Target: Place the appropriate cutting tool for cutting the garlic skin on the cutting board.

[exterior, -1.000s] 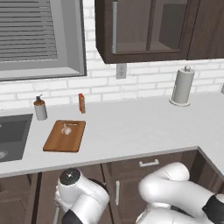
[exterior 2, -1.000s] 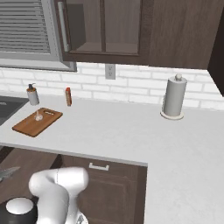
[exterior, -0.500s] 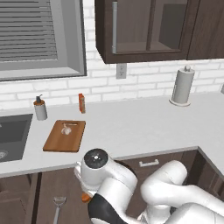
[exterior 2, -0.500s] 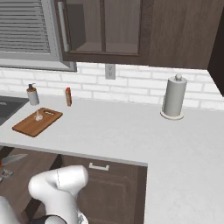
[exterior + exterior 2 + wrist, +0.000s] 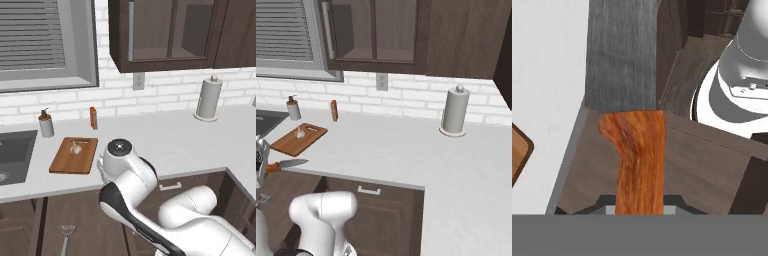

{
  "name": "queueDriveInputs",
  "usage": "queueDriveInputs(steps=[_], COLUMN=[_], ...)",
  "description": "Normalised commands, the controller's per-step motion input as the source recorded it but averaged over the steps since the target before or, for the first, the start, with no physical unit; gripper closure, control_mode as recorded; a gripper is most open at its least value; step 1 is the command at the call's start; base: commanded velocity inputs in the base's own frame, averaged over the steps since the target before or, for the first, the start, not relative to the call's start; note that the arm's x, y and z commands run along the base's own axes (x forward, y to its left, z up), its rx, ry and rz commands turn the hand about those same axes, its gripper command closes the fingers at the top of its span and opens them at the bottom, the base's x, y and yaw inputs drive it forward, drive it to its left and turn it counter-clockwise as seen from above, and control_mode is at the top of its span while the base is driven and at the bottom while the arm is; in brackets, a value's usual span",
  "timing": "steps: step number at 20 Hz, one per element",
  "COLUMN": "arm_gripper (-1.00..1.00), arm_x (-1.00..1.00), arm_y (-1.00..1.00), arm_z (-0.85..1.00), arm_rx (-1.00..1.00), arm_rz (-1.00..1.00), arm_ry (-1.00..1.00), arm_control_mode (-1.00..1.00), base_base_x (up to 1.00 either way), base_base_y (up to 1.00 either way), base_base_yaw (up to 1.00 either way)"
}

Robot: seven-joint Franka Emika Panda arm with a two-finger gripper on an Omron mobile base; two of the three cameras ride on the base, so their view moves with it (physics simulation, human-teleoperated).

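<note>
The cutting tool (image 5: 637,160), a knife with an orange handle and a grey blade (image 5: 622,55), is held by its handle in my gripper (image 5: 639,209), which is shut on it. In the right base view the knife (image 5: 287,164) hangs level just off the counter's front edge, in front of the cutting board (image 5: 291,145), with the gripper (image 5: 263,167) at the frame's left edge. The garlic (image 5: 300,133) lies on the board. In the left base view the brown board (image 5: 67,161) carries the garlic (image 5: 76,148), and the arm hides the knife.
An all-grey forked utensil (image 5: 66,235) lies low in front of the cabinets. A soap dispenser (image 5: 46,124) and an orange bottle (image 5: 93,118) stand behind the board, with the sink (image 5: 12,155) to its left. A paper towel roll (image 5: 455,111) stands far right.
The arm has risen from down by the cabinets, bringing the knife up to the height of the counter edge. The forked utensil, board and garlic have stayed put.
</note>
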Motion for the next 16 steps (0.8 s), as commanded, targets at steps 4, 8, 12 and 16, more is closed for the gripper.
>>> queueDriveInputs(steps=[4,8,12,16], arm_gripper=[1.0,1.0,1.0,1.0], arm_x=[0.74,0.75,0.81,0.79], arm_y=[-0.04,0.12,0.06,0.18], arm_z=[0.13,0.07,0.0,0.0], arm_rx=[0.0,0.02,0.03,0.03], arm_rz=[-0.07,-0.05,-0.02,0.0], arm_ry=[0.0,0.0,0.0,0.0], arm_control_mode=[-1.0,-1.0,-1.0,-1.0], base_base_x=[0.0,0.0,0.0,0.0], base_base_y=[0.0,0.0,0.0,0.0], base_base_yaw=[0.0,0.0,0.0,0.0])
